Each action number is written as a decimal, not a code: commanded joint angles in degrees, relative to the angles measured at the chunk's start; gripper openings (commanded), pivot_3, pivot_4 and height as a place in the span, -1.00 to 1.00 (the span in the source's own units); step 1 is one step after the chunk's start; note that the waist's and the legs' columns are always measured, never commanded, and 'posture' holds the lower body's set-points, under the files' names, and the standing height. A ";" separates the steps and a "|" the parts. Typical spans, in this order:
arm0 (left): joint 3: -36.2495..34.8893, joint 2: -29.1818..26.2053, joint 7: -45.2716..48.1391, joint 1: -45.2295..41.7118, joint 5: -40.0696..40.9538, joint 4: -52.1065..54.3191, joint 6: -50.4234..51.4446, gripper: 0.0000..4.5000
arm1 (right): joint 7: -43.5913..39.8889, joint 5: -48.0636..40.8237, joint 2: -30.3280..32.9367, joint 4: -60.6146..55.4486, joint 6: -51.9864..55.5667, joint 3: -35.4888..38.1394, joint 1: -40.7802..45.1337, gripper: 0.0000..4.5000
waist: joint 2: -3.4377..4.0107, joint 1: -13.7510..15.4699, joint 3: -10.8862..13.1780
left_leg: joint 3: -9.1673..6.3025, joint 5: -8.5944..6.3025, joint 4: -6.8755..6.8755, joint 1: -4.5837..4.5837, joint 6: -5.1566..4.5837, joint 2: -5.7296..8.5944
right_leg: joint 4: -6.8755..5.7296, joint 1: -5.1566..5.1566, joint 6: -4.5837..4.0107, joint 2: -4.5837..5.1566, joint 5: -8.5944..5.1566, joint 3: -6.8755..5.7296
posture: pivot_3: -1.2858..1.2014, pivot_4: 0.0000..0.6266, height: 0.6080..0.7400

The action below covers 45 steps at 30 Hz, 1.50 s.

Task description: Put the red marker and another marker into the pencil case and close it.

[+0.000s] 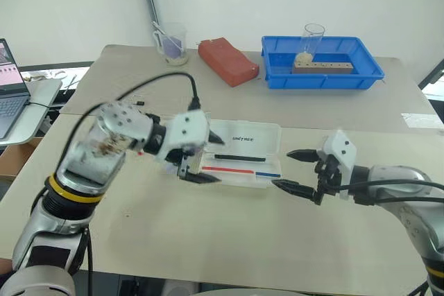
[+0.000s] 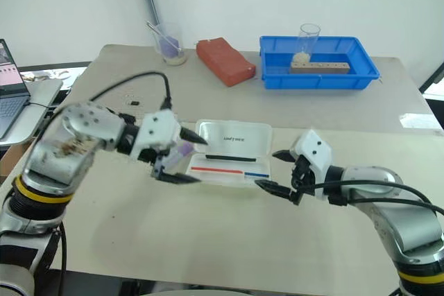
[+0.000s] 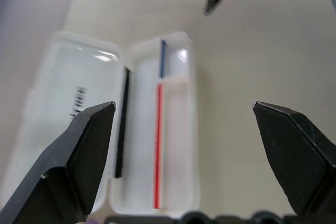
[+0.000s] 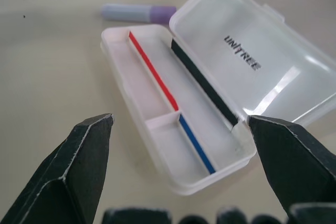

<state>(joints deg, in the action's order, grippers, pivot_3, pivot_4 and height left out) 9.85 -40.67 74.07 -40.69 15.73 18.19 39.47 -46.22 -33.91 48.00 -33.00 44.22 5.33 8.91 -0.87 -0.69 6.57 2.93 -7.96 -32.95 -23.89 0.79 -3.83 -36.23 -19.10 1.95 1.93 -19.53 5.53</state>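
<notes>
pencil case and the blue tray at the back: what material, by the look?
White translucent hinged pencil case: looks like thin semi-clear plastic, glossy; the table shows through the lid and highlights streak it. Blue rectangular tray: probably moulded rigid plastic, opaque, smooth with a slight sheen and a rolled rim.

A blue tray [image 1: 368,74] holds a glass [image 1: 310,43], beside a red brick-like block [image 1: 227,61], perhaps foam.
</notes>
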 commanded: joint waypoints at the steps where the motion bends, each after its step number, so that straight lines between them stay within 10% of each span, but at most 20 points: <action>1: -6.85 0.94 -9.40 -0.97 -1.51 -9.67 -2.40 0.98 | 0.22 -2.87 -0.29 -1.71 1.49 0.61 4.48 1.00 | 0.01 -0.05 -0.01 | -0.01 0.00 0.00 0.01 0.00 0.00 | 0.00 0.01 0.04 0.00 -0.02 0.00 | 0.03 -0.52 1.00; 12: -14.80 2.43 -28.22 9.64 -8.19 -35.70 -21.81 0.98 | 2.69 -3.63 -4.70 -2.74 4.04 -6.80 13.17 1.00 | 0.00 0.56 -0.02 | -0.06 -0.05 0.05 0.05 -0.07 -0.21 | -0.06 -0.12 -0.36 -0.17 0.20 0.01 | 0.03 -0.52 1.00; 45: -12.85 3.96 -18.66 -0.57 -6.66 -57.38 -32.47 0.98 | 3.74 -6.92 -3.12 -4.55 7.32 -5.44 15.88 1.00 | -0.05 0.31 -0.04 | 0.12 -0.05 0.06 0.02 -0.07 -0.06 | -0.42 -0.26 -0.42 0.06 0.18 -0.04 | 0.03 -0.52 1.00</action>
<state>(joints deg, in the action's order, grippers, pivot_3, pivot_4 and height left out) -1.45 -35.81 53.82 -38.96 7.18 -43.50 7.79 -42.45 -39.82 44.09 -35.85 51.65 -2.63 25.14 -0.91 -0.38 6.53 3.05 -8.01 -32.89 -23.88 0.72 -3.89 -36.65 -19.36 1.53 1.99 -19.35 5.49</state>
